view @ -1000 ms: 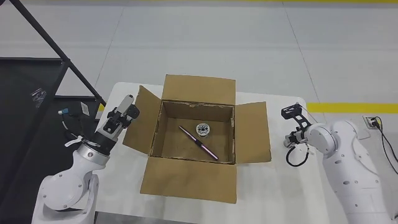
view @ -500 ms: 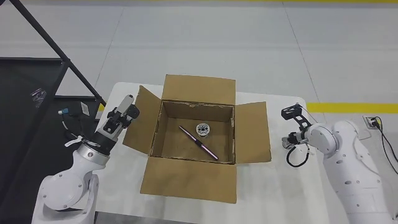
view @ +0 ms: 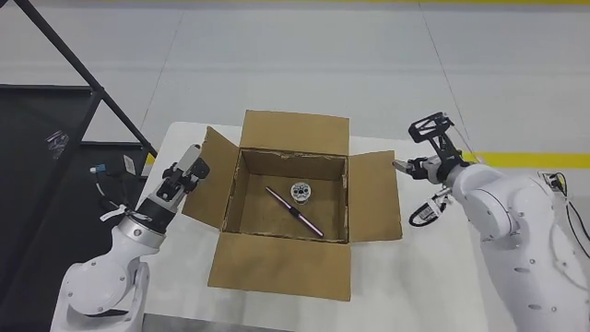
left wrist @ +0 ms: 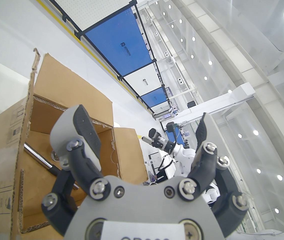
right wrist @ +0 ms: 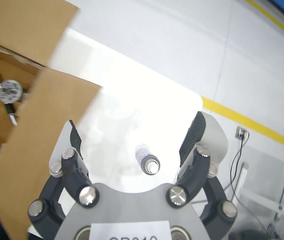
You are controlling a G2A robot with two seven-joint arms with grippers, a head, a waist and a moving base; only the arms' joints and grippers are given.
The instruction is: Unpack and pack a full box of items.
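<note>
Open box (view: 295, 134) mid-table, pen (view: 295, 210) and round disc (view: 300, 190) inside. Left gripper (left wrist: 142, 121) at box's 9 o'clock, fingers spread wide, empty. Right gripper (right wrist: 135, 123) at 3 o'clock, equally agape, holding nothing.

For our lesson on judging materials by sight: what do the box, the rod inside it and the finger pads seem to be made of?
Box: corrugated cardboard, matt brown; fluted layers show at the cut edges.
Rod: probably metal, polished; a bright highlight runs along it.
Finger pads: likely rubber, matt black; fine ribbing covers them.
</note>
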